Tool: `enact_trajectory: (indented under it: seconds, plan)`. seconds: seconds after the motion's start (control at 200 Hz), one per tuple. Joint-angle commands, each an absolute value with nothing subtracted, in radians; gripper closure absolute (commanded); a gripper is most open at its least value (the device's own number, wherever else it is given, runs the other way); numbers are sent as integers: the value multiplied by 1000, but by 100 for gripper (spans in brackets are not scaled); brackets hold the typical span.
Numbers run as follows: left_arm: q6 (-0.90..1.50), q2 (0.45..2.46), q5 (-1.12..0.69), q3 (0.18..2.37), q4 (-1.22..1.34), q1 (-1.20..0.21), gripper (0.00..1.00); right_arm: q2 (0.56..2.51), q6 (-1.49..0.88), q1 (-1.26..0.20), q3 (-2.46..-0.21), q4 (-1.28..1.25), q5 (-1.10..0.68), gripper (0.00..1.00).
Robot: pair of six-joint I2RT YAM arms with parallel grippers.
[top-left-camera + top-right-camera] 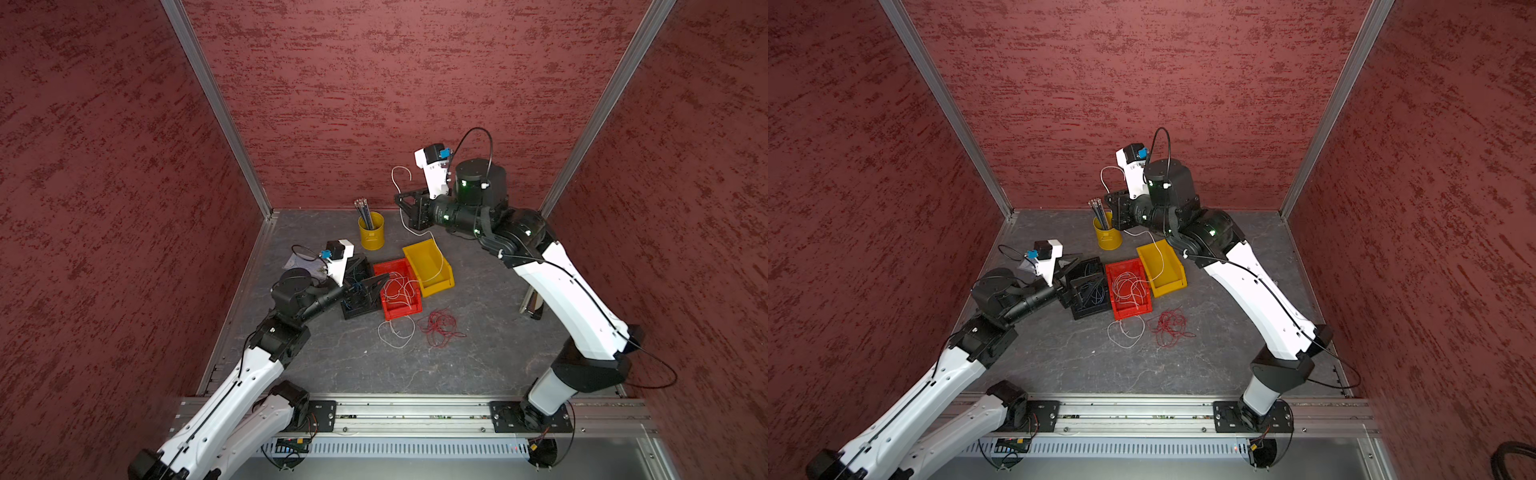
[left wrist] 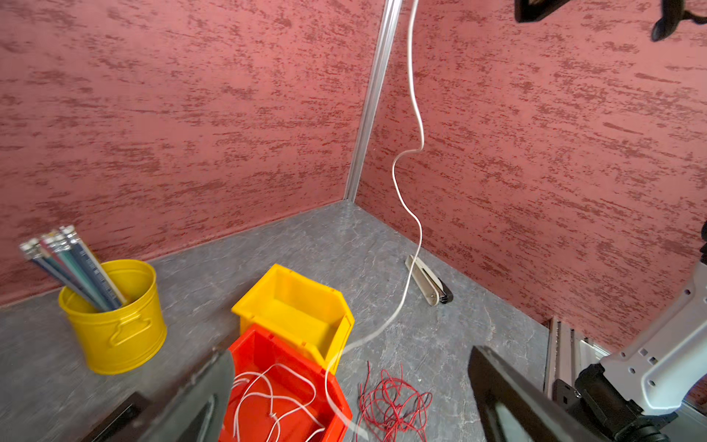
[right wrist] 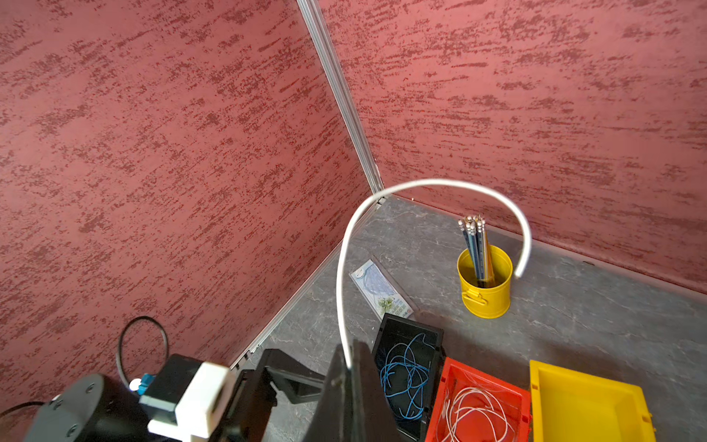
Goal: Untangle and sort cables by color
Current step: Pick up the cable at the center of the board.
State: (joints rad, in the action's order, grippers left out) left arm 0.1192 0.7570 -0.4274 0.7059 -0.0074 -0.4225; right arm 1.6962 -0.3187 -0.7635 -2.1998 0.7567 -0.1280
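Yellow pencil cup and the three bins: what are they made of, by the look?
Yellow cup: likely painted sheet metal; glossy, with a rolled rim and a pressed handle tab. Yellow bin, red bin, black bin: look like moulded plastic; uniform solid colour, thick rims, soft sheen. Not certain from pictures alone.

Blue cables in black bin, white cables in red bin. One white cable lifted high. Red tangle on floor.

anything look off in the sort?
Yes. White cables sit in the red bin while the red cables lie tangled on the table. A white loop lies outside that bin, and the right gripper holds a strand draped across the yellow bin.
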Motion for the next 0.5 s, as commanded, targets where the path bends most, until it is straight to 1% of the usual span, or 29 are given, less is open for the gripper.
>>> enact_trajectory:
  seconds: [0.0,0.27,0.496]
  plan:
    - [116,703,-460,685,-148,-379,0,1739,-325,-734,-2215,694,-186,100]
    - [133,640,-454,663,-235,-335,0,1864,-287,-672,-2215,651,-209,100]
    - [123,609,-456,660,-310,-308,0,1937,-329,-663,-2159,568,-243,100]
